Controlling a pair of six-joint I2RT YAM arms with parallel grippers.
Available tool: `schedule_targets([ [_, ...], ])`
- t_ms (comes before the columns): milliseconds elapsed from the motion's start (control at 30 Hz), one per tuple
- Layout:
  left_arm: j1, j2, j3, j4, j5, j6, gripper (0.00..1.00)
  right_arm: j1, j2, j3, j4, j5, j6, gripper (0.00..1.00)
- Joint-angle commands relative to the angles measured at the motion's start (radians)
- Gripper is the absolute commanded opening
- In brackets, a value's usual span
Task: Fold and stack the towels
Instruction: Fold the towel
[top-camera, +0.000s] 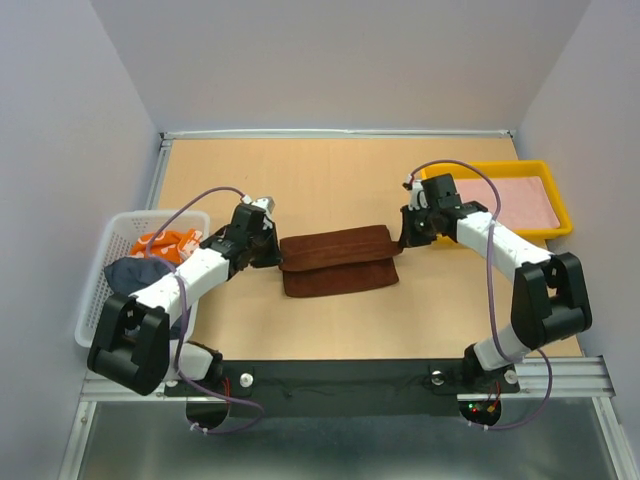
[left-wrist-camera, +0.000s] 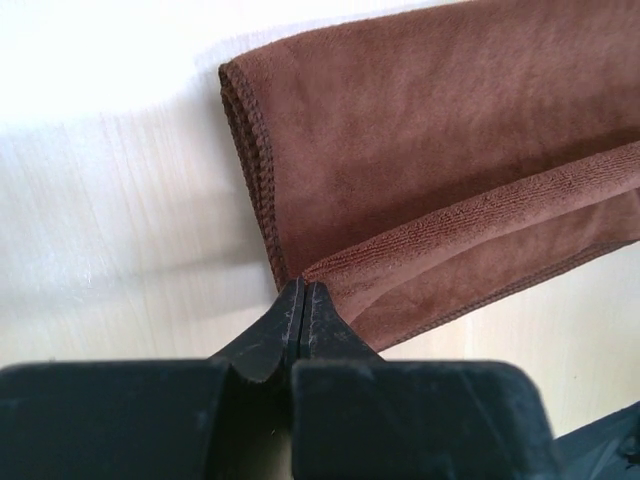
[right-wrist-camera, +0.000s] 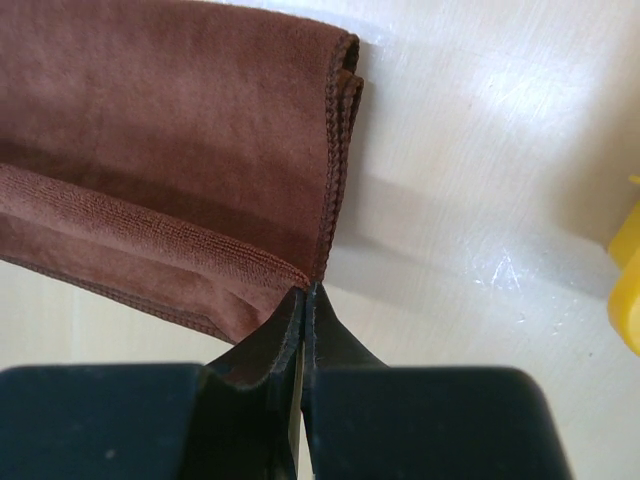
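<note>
- Top external view, item 1: reddish-brown towel (top-camera: 337, 260), lying at the centre of the table (top-camera: 330, 180), long axis running 9 o'clock to 3 o'clock. It is folded lengthwise; an upper flap overlaps a wider lower layer that shows along the 6 o'clock side.
- Item 2: left gripper (top-camera: 270, 242), at the towel's 9 o'clock end. In the left wrist view (left-wrist-camera: 302, 292) the jaws are pressed together on the towel (left-wrist-camera: 450, 170) at its short edge, where the fold ridge meets the stitched hem.
- Item 3: right gripper (top-camera: 406, 230), at the towel's 3 o'clock end. In the right wrist view (right-wrist-camera: 305, 295) the jaws are likewise pinched together on the towel (right-wrist-camera: 170, 150) at the corner of its hem.
- Item 4: white mesh basket (top-camera: 95, 290), at 9 o'clock of the table, partly behind the left arm.
- Item 5: orange towel (top-camera: 165, 245) with white pattern, bunched in the basket toward 12 o'clock.
- Item 6: dark navy towel (top-camera: 135, 275), bunched in the basket just at 6 o'clock of the orange one.
- Item 7: yellow tray (top-camera: 560, 198), at 2 o'clock of the table, beyond the right arm; a flat pink layer (top-camera: 510, 200) lies inside it, material not discernible.
</note>
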Motion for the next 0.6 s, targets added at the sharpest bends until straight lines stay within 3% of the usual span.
schedule_targets([
  [0,-0.002,-0.056,0.018,-0.031,-0.028,-0.013,0.0,-0.001,-0.058,-0.006,0.019,0.048,0.018,0.0],
  [267,-0.008,-0.012,-0.08,0.011,-0.008,-0.042,0.01,-0.001,-0.014,-0.061,0.019,0.03,0.044,0.01],
  [367,-0.014,0.002,-0.106,0.03,0.013,-0.059,0.18,-0.001,-0.012,-0.078,0.019,0.001,0.059,0.06],
  [400,-0.017,-0.004,-0.109,0.028,0.013,-0.061,0.28,-0.001,-0.02,-0.083,0.019,-0.007,0.064,0.18],
  [433,-0.025,-0.016,-0.117,0.028,0.013,-0.067,0.33,-0.001,-0.034,-0.089,0.016,-0.015,0.073,0.24],
  [500,-0.037,-0.082,-0.123,0.015,0.022,-0.074,0.53,-0.001,-0.087,-0.102,0.007,-0.058,0.081,0.36],
  [567,-0.061,-0.145,-0.116,-0.004,0.021,-0.099,0.67,0.001,-0.123,-0.095,-0.029,-0.122,0.082,0.4],
])
